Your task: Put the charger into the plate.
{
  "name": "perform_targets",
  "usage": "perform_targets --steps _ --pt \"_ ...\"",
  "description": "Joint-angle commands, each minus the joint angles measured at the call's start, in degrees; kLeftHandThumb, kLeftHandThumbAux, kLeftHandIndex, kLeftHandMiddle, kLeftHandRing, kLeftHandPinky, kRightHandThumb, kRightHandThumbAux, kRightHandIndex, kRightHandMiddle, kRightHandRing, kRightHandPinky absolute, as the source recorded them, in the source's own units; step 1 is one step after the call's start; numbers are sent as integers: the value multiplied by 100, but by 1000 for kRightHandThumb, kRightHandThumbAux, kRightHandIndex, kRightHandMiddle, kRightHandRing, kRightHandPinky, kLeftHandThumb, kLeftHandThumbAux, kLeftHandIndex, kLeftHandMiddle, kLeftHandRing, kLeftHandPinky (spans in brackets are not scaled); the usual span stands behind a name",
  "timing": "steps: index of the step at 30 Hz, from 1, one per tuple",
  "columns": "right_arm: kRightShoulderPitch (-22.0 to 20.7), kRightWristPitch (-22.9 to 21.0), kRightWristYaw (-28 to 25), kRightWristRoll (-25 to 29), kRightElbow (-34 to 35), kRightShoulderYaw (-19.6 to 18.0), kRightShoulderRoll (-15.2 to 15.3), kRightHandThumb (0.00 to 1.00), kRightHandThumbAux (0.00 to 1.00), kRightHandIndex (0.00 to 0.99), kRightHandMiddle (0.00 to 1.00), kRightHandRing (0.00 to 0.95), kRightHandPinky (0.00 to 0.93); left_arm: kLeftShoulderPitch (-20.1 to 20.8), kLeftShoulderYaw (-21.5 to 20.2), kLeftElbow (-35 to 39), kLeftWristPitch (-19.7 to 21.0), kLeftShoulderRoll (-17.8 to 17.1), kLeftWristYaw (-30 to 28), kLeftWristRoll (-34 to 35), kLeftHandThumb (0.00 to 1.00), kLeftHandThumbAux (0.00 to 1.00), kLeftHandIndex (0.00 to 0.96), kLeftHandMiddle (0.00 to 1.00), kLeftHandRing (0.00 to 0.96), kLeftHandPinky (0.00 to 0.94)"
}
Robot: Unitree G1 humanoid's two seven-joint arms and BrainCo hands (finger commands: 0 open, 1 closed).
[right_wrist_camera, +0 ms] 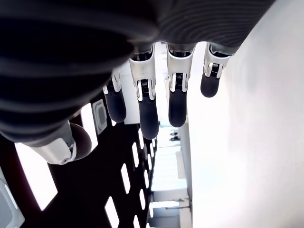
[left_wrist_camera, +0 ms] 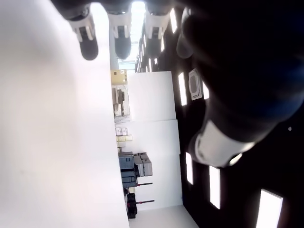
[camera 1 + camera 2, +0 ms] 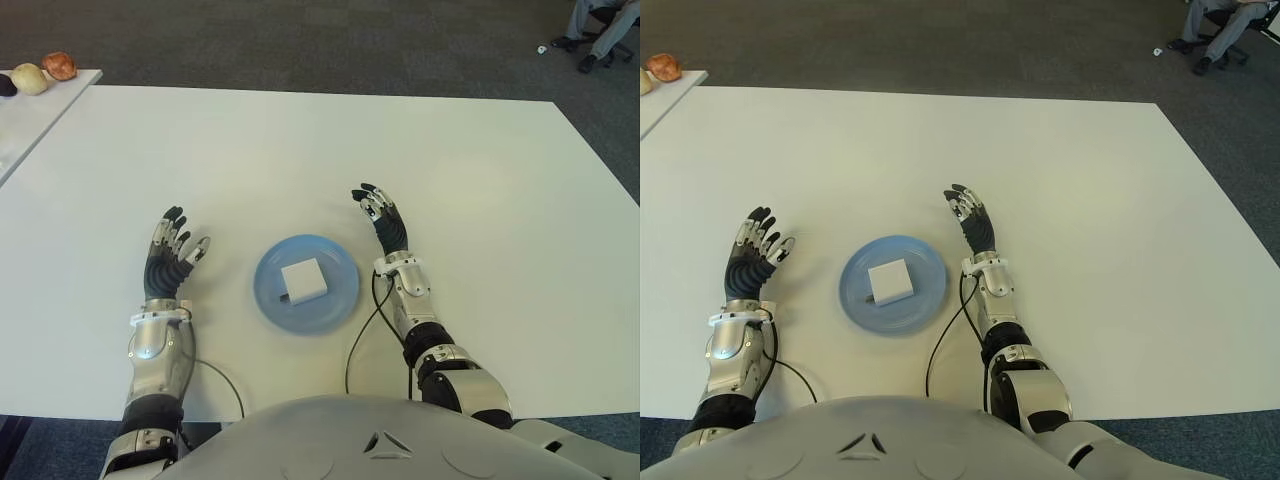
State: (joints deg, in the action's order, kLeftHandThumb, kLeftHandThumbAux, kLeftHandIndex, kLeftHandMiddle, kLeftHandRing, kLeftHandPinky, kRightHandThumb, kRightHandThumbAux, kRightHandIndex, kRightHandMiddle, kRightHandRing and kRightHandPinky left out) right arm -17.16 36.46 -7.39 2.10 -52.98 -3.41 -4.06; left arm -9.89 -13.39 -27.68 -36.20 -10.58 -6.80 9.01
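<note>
Nearest the head camera, the robot's grey rounded torso is seen at the lower edge, with the white bench spread before it. In the left eye view, a small white square charger is seen lying inside a round pale-blue plate, between the two hands. The left hand is shown just left of the plate, fingers spread and nothing held. The right hand is shown just right of the plate, fingers extended and nothing held. On a second white table at the far left, three rounded food items are seen. A seated person's legs are visible at the far right.

In the left wrist view, the fingers are seen straightened over the bench, grasping nothing.

In the right wrist view, the fingers are likewise extended and empty.
</note>
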Motion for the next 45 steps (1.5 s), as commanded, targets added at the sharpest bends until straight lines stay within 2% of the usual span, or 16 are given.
perform_targets --steps 1,10,15,20,23,25,31,45 --pt "547 -408 104 -33 -342 4 -36 0 462 186 280 207 79 -145 47 -233 180 61 -54 -78 0 810 0 0 0 19" --pt "520 -342 145 -75 -390 33 -11 0 497 178 259 203 83 -48 169 -120 207 144 -21 -155 0 833 0 0 0 22" --pt "537 -340 131 18 -310 -28 -50 0 531 167 233 184 72 -89 344 7 98 287 101 -410 0 813 0 0 0 23" --pt "591 -427 129 181 -148 -100 -127 0 536 133 193 145 59 35 524 -294 5 417 306 -755 0 774 0 0 0 9" --pt "625 -523 144 280 -47 -146 -188 0 545 107 165 118 58 302 593 -974 -186 350 512 -1075 0 738 0 0 0 4" --pt "640 -570 138 341 -1 -169 -210 0 554 92 148 103 57 377 629 -1150 -250 304 601 -1214 0 715 0 0 0 1" --pt "676 -662 150 477 122 -201 -281 0 600 53 91 53 49 480 745 -1333 -221 166 683 -1416 0 654 0 0 0 0" --pt "724 -805 186 556 281 -203 -348 0 650 28 53 26 52 568 850 -1448 -17 50 589 -1333 0 611 0 0 0 0"
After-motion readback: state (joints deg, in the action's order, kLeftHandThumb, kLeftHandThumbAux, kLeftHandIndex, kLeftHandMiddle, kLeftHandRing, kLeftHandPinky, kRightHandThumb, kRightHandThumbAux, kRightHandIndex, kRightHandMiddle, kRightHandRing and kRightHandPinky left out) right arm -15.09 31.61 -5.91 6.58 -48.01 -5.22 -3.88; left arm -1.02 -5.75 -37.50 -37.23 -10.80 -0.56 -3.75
